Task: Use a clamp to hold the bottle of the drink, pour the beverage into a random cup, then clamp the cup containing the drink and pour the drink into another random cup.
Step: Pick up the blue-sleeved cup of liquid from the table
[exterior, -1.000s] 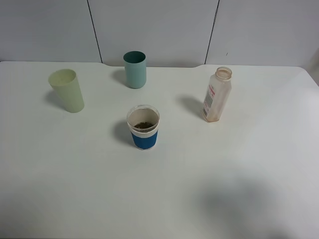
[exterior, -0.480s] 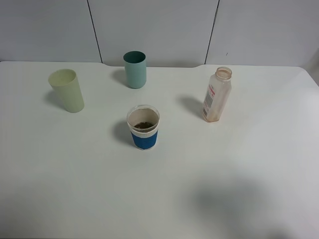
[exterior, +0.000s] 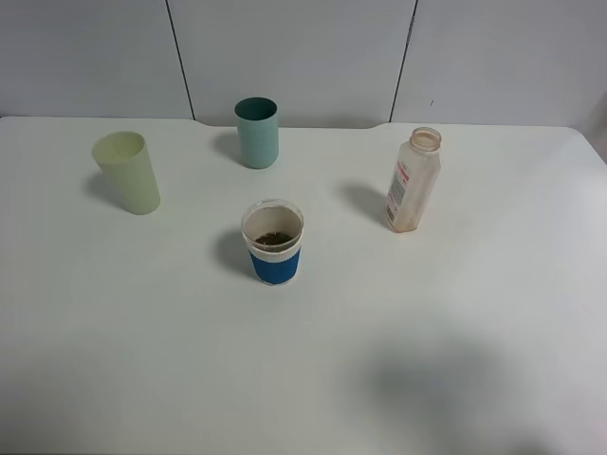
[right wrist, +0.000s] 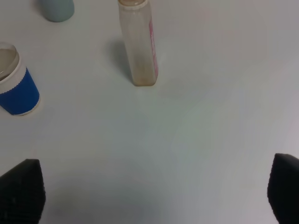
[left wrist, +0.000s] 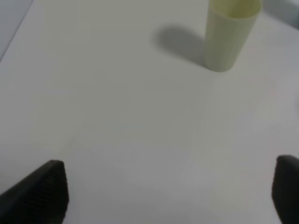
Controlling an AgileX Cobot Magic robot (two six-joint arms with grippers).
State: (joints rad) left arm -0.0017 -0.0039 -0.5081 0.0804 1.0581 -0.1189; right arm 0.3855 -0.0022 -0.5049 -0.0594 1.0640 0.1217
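Overhead: neither arm in frame, only a soft shadow (exterior: 446,389) on the table (exterior: 531,313) at the near right. The bottle (exterior: 413,180) stands uncapped at right, well apart from the cup (exterior: 273,244) at centre. Its label is too small to read, and the fill level is unclear beyond a brownish tint near the base. The cup is upright with a dark patch of beverage (exterior: 275,237) low inside, depth can't be judged. The yellow-green tumbler (exterior: 126,172) stands far left and the teal tumbler (exterior: 257,133) at the back, insides not readable. Wrist view, left gripper (left wrist: 161,196): only 2 dark fingertips (left wrist: 37,196) show, both cut by the frame edges. They are spread wide with nothing between them, over bare table short of the yellow-green tumbler, whose rim is cropped. Wrist view, right gripper (right wrist: 153,191): same, 2 tips at the frame corners, spread wide, empty, bottle ahead. The bottle mouth is clipped by the frame, the cup is half cut off at the edge, and only the teal tumbler's base is visible. Both wrist views are soft, but the tips are well above the table.
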